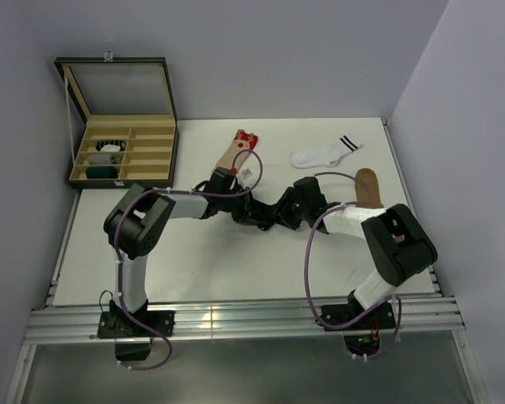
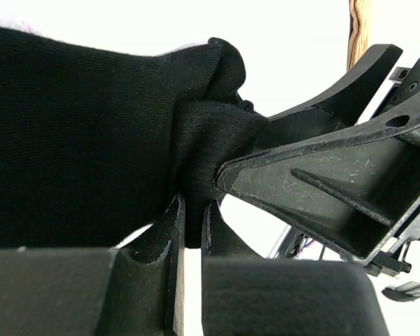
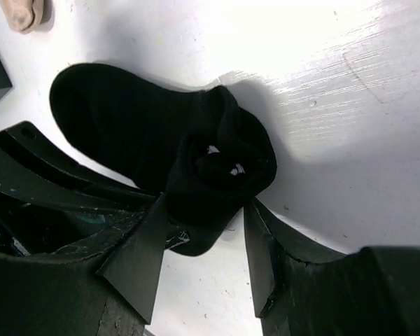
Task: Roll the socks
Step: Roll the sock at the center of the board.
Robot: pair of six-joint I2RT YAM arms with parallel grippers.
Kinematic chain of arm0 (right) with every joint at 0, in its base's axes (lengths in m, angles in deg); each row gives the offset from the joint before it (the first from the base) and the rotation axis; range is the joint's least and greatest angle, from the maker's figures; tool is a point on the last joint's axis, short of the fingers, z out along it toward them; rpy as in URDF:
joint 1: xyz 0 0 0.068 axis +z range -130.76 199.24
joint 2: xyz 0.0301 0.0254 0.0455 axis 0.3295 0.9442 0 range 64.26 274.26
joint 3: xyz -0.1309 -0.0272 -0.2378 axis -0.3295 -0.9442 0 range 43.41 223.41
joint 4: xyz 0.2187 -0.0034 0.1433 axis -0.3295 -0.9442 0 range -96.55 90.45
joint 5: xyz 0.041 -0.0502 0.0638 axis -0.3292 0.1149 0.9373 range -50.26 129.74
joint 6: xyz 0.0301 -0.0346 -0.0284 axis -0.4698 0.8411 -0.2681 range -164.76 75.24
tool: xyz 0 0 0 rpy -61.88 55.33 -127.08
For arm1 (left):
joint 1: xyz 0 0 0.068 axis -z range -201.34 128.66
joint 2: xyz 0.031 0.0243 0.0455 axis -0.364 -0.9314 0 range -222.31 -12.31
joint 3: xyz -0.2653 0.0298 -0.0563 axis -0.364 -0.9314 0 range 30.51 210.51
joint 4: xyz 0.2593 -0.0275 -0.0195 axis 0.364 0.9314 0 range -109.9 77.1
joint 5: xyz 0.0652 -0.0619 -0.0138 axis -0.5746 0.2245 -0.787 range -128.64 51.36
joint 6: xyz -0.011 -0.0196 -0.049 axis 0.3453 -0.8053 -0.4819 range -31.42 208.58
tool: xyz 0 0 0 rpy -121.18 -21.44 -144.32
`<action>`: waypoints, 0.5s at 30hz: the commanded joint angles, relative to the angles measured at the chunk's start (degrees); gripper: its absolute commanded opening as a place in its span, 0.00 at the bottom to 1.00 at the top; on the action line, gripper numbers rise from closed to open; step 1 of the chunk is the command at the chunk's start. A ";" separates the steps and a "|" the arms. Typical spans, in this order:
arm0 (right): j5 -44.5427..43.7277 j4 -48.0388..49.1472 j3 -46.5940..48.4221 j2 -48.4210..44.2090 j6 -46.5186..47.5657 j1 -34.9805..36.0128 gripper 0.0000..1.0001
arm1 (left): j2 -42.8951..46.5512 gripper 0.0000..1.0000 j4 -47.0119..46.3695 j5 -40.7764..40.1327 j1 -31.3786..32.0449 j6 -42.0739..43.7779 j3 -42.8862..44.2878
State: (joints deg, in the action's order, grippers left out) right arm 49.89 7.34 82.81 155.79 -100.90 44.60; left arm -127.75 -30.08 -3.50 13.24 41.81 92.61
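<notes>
On the white desk [image 1: 236,269], right of the open box [image 1: 122,151], the left gripper [image 2: 192,210] is pinched tight on a fold of the black sock [image 3: 126,133]; the right gripper [image 3: 204,206] is part open around that sock's rolled end; farther back lie a beige sock [image 1: 236,154], a white sock [image 1: 320,154] and a brown sock [image 1: 369,187].

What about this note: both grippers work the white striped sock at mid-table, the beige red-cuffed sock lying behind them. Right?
Wrong sock: the left gripper and right gripper work the black sock, as both wrist views show. The white striped sock lies untouched at the back, in the top view. The beige red-cuffed sock does lie behind them.
</notes>
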 commanded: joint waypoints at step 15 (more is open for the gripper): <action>-5.76 1.80 -0.64 2.43 -1.08 -0.67 0.53 | -7.70 0.20 10.00 -10.61 -3.03 2.82 -0.06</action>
State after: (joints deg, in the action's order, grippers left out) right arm 47.66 8.87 82.81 156.99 -102.38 44.49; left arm -129.96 -29.16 -0.95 11.95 40.79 94.56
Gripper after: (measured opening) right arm 0.535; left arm 0.202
